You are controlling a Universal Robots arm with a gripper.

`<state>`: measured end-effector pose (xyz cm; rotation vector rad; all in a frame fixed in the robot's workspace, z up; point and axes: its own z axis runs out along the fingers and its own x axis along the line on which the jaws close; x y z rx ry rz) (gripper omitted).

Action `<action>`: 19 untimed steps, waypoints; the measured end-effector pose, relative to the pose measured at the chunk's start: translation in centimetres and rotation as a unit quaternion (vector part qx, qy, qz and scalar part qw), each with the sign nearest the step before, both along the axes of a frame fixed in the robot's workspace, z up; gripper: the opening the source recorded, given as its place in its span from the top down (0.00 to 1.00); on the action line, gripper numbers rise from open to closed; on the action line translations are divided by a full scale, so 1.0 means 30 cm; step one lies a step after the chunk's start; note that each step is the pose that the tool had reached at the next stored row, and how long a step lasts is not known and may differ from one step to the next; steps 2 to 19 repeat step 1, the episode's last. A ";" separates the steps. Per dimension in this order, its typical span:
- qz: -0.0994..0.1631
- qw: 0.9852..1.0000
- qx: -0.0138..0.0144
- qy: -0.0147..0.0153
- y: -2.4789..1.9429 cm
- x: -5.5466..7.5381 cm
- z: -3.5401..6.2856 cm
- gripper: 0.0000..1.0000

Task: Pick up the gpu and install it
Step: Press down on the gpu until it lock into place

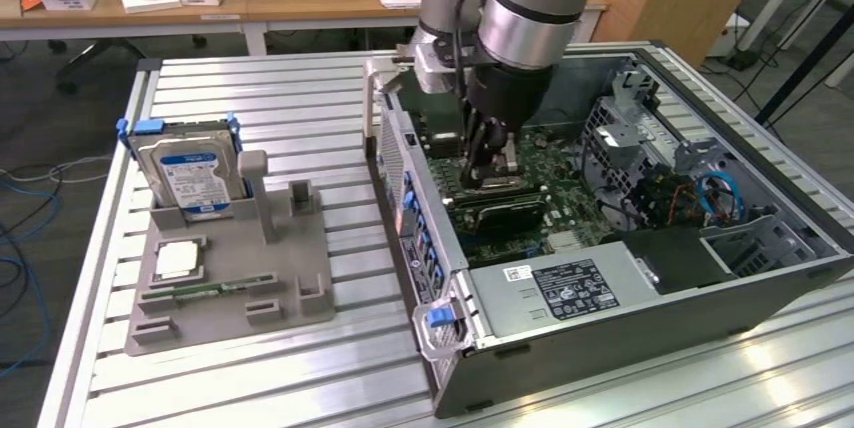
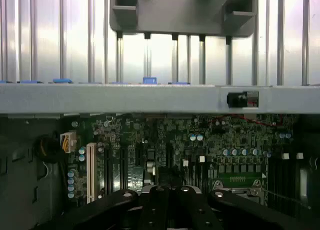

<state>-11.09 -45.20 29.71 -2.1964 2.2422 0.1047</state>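
My gripper (image 1: 487, 176) is down inside the open computer case (image 1: 407, 198), low over the green motherboard (image 1: 550, 163). Its black fingers (image 2: 150, 205) are shut, pressed close together. A thin dark card, the gpu (image 1: 499, 206), sits directly under the fingertips against the board. In the wrist view its dark edge (image 2: 167, 176) shows just beyond the gripper (image 2: 169, 190). How deep the card sits in its slot is hidden by the fingers. The motherboard (image 2: 225, 140) spreads out ahead, with the case's side wall (image 2: 150, 97) behind it.
A grey holder rack (image 1: 227, 283) stands on the slatted table at the exterior view's left. It carries a blue-labelled hard drive (image 1: 187, 173), a square chip (image 1: 176, 260) and a green memory stick (image 1: 200, 291). The power supply (image 1: 567, 288) and drive cage (image 1: 627, 138) crowd the case.
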 end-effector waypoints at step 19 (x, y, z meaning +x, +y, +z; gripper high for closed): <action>0.000 1.000 0.000 0.000 0.000 0.000 0.000 0.89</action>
